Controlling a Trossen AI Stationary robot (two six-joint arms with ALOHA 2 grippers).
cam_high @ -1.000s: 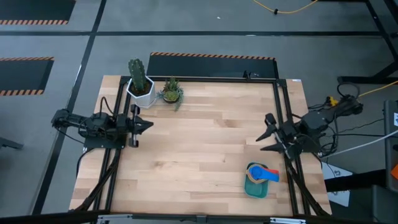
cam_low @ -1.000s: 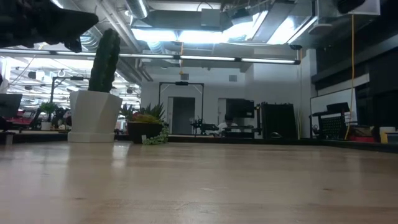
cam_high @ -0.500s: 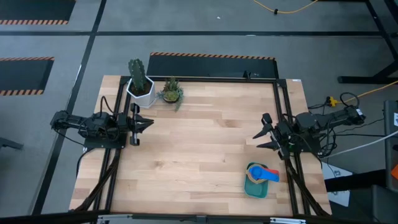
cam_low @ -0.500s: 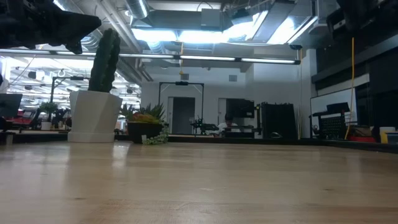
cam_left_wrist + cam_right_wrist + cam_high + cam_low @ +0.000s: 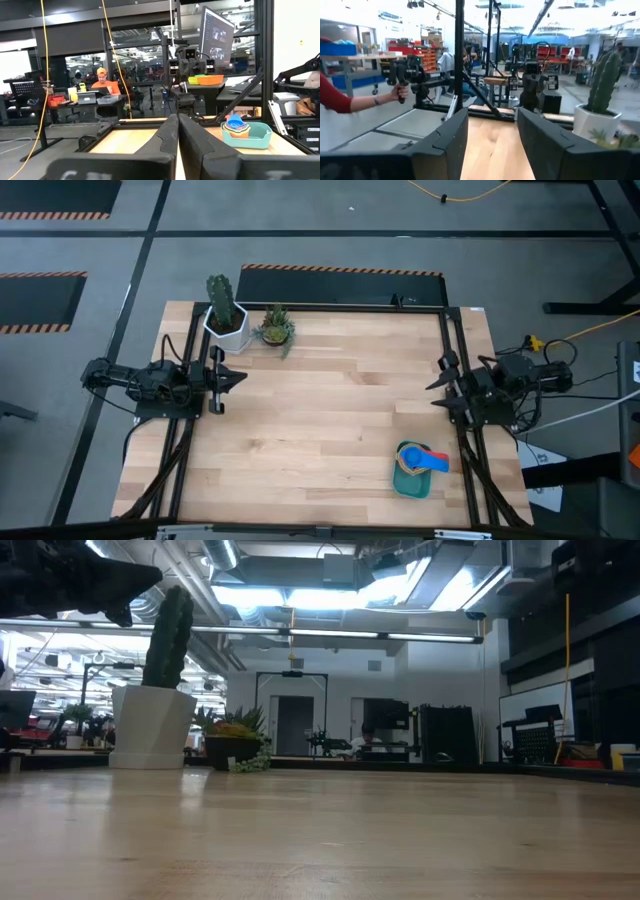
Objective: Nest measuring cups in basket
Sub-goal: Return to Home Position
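The teal basket [image 5: 414,477] sits near the table's near right corner, and the measuring cups [image 5: 423,459] lie stacked inside it. A blue cup is on top with its handle pointing right. In the left wrist view the basket [image 5: 252,137] holds the blue, yellow and orange cups [image 5: 235,125]. My right gripper [image 5: 438,384] hovers open at the right edge, on the far side of the basket and apart from it. My left gripper [image 5: 236,378] is shut and waits at the left edge. Nothing is held.
A cactus in a white pot [image 5: 225,320] and a small succulent [image 5: 275,328] stand at the far left of the table. Bare wood lies between the arms. A person's hand in a red sleeve [image 5: 395,92] and a seated person [image 5: 103,82] show beyond the table.
My right gripper first reached a little toward the table's left. It has now drawn back toward the right edge and slightly toward the far edge, still open. The left arm, the basket and the cups have stayed put.
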